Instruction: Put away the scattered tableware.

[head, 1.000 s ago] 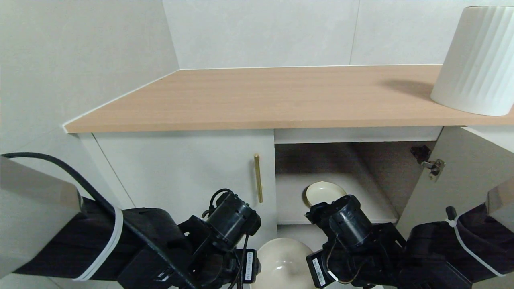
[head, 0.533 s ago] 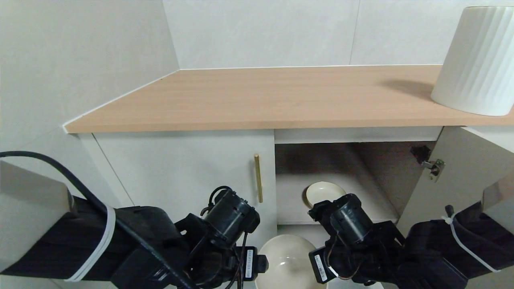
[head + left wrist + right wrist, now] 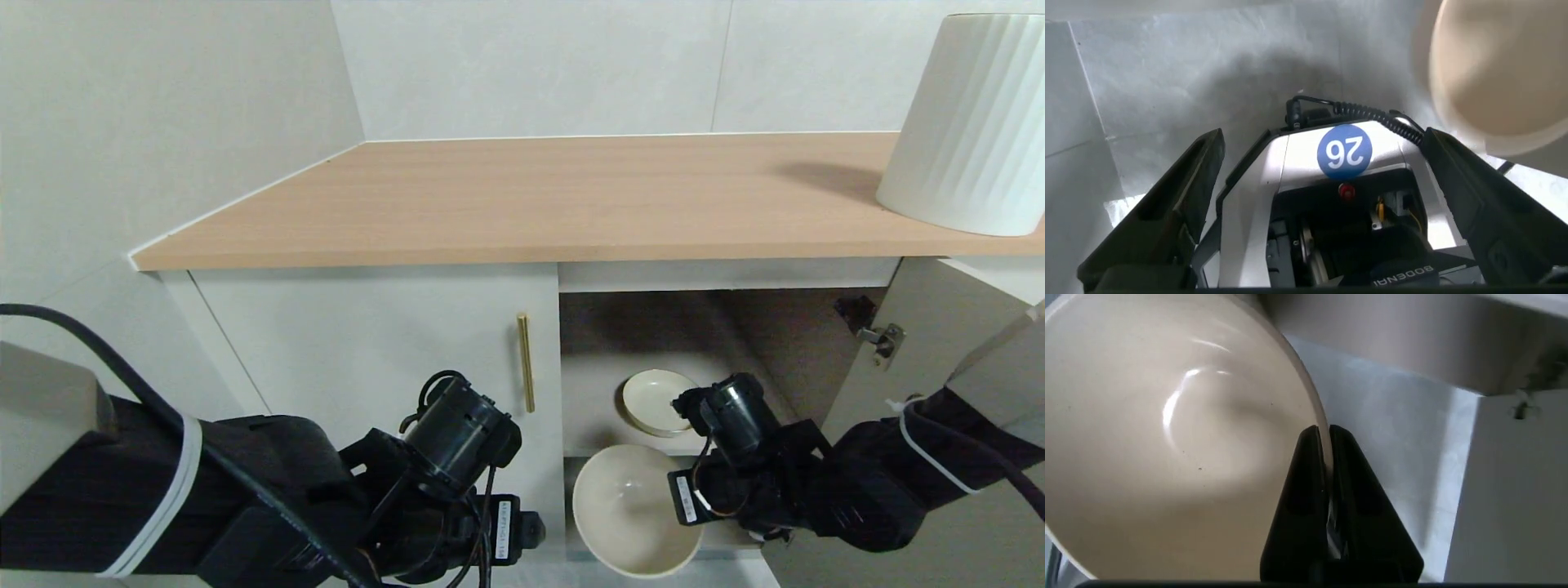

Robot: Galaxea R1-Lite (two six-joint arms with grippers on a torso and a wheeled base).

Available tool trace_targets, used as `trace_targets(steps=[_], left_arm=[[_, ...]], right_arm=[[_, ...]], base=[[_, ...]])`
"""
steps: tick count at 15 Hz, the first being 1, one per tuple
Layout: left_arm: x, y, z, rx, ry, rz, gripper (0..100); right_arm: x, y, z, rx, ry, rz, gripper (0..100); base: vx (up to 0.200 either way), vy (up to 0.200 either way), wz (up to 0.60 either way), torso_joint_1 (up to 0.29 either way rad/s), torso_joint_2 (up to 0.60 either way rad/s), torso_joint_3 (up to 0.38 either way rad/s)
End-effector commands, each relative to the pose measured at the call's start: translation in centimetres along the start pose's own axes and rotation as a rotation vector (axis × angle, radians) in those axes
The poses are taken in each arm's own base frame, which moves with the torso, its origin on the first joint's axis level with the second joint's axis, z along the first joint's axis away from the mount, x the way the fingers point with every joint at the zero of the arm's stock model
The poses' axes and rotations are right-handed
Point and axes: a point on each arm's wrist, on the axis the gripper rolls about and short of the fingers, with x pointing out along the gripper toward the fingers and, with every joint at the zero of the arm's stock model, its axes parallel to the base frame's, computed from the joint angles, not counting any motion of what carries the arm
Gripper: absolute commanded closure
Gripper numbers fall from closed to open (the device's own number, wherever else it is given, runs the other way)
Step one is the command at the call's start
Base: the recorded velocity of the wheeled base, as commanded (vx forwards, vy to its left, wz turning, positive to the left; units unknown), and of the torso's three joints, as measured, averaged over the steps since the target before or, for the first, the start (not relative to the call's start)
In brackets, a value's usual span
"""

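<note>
The right end effector (image 3: pixel 1324 449) pinches the bowl (image 3: pixel 627 513) by its rim, just before the open cabinet (image 3: pixel 375 343), whose shelf bears a plate (image 3: pixel 651 400). The left end effector (image 3: pixel 1323 145) gapes wide, empty.

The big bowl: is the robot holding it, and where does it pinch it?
Yes. The right gripper pinches the bowl by its rim, one finger inside and one outside. The left gripper is open and holds nothing.

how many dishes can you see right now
2: a large bowl pinched at its rim by the right gripper before the open cabinet; a small plate on its shelf. Others may hide behind the closed door.
</note>
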Motion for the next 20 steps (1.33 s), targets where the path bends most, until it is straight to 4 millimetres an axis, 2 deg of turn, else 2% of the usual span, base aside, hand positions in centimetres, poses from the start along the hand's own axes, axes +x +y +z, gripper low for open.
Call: trace_targets(steps=[1, 3, 7, 12, 16, 20], left_arm=[[-0.3, 0.0, 0.1, -0.002, -0.008, -0.006, 0], [-0.3, 0.0, 0.1, -0.002, -0.008, -0.006, 0], [-0.3, 0.0, 0.1, -0.002, -0.008, -0.006, 0], [-0.3, 0.0, 0.1, -0.002, -0.008, -0.006, 0], [-0.3, 0.0, 0.1, -0.002, -0.008, -0.006, 0], [-0.3, 0.0, 0.1, -0.002, -0.008, -0.006, 0]], right_arm=[[1.2, -1.6, 1.4, 0.115, -0.026, -0.033, 100], [1.6, -2.2, 3.0, 0.246, -0.068, -0.035, 100], [1.7, -2.9, 5.0, 0.397, -0.143, -0.023, 100], [3.9, -4.0, 6.1, 0.494, -0.229, -0.086, 100], [4.2, -4.8, 7.3, 0.575, -0.268, -0.084, 100], [5.6, -5.8, 7.6, 0.597, -0.291, -0.163, 100]], base=[[0.0, 0.0, 0.0, 0.0, 0.0, 0.0], [0.0, 0.0, 0.0, 0.0, 0.0, 0.0], [0.0, 0.0, 0.0, 0.0, 0.0, 0.0], [0.0, 0.0, 0.0, 0.0, 0.0, 0.0], [0.0, 0.0, 0.0, 0.0, 0.0, 0.0], [0.0, 0.0, 0.0, 0.0, 0.0, 0.0]])
